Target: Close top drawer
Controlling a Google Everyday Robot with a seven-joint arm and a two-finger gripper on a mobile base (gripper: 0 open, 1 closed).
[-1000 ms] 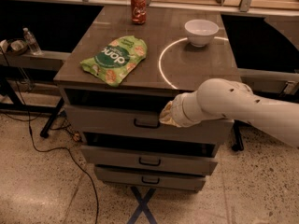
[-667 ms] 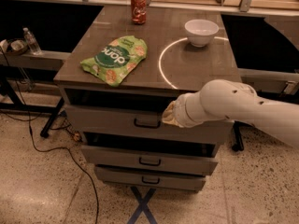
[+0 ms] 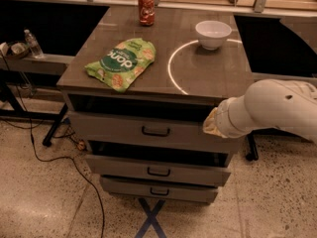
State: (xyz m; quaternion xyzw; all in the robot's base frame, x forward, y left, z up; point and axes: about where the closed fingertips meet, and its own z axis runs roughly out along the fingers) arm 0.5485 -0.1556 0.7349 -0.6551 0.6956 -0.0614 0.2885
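The top drawer (image 3: 119,128) is the widest grey drawer of the cabinet, with a small black bar handle (image 3: 155,131) centred on its front. It stands slightly pulled out, with a dark gap showing between its front and the tabletop. My white arm reaches in from the right. Its gripper (image 3: 212,124) end is at the right part of the top drawer's front, to the right of the handle. The fingers are visible to the left of the wrist.
Two shorter grey drawers (image 3: 158,170) sit below, also slightly out. On the tabletop (image 3: 213,76) lie a green snack bag (image 3: 121,63), a red can (image 3: 146,9) and a white bowl (image 3: 213,33). Cables run across the floor (image 3: 44,157) at left. Blue tape (image 3: 151,219) marks the floor in front.
My arm's end has shifted to the right along the top drawer's front, away from the handle. The drawer's position looks unchanged.
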